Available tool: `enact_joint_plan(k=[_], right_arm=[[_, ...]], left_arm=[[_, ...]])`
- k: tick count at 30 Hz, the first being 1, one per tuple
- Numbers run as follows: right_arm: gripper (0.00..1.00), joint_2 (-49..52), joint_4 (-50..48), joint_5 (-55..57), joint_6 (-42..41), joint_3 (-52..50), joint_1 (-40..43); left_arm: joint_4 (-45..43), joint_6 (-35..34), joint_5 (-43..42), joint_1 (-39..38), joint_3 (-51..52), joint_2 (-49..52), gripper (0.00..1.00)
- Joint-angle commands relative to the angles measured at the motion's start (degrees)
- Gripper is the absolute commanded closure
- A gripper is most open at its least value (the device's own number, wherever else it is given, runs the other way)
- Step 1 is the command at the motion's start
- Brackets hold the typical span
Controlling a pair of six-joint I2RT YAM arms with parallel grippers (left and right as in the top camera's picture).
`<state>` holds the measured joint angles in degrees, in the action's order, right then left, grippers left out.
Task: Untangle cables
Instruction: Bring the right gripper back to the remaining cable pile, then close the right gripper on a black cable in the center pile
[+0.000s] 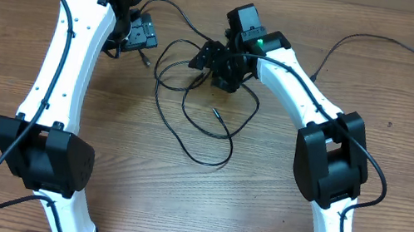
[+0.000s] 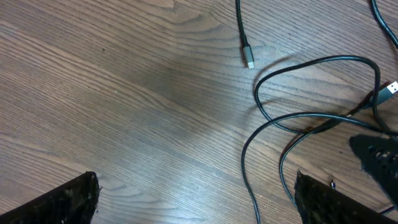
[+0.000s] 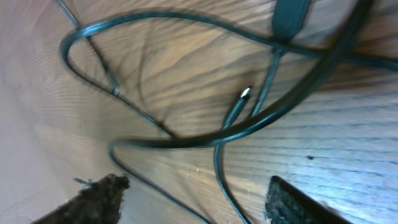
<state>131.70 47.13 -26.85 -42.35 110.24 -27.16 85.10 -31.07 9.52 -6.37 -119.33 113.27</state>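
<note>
Overhead view: tangled cables lay looped at upper centre under the right gripper, jaws apart and empty, the left gripper wide open at upper left; closing on crossed strands together could have tightened the tangle.

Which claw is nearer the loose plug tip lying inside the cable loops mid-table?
Right. The right claw is over the cables, just past the plug tip on the far side from the bases. The left claw sits off the tangle's left edge, clearly farther.
</note>
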Motion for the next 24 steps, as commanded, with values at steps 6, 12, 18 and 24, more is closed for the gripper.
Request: enact_joint_plan(k=[6, 12, 18, 24], right_arm=[[0.00, 0.26, -5.60, -2.80, -4.79, -0.35, -0.15], [0.00, 0.26, -8.44, 1.42, -9.75, -0.35, -0.22], [0.03, 0.26, -1.77, 17.77, -28.50, -0.37, -0.63], [0.25, 0.28, -2.73, 22.38, -28.85, -0.37, -1.95]], left_arm=[[-0.07, 1.07, 0.98, -0.39, -0.02, -0.55, 0.00], [-0.07, 1.07, 0.98, -0.39, -0.02, -0.55, 0.00], [-0.07, 1.07, 0.98, -0.39, -0.02, -0.55, 0.00], [-0.07, 1.07, 0.98, -0.39, -0.02, -0.55, 0.00]])
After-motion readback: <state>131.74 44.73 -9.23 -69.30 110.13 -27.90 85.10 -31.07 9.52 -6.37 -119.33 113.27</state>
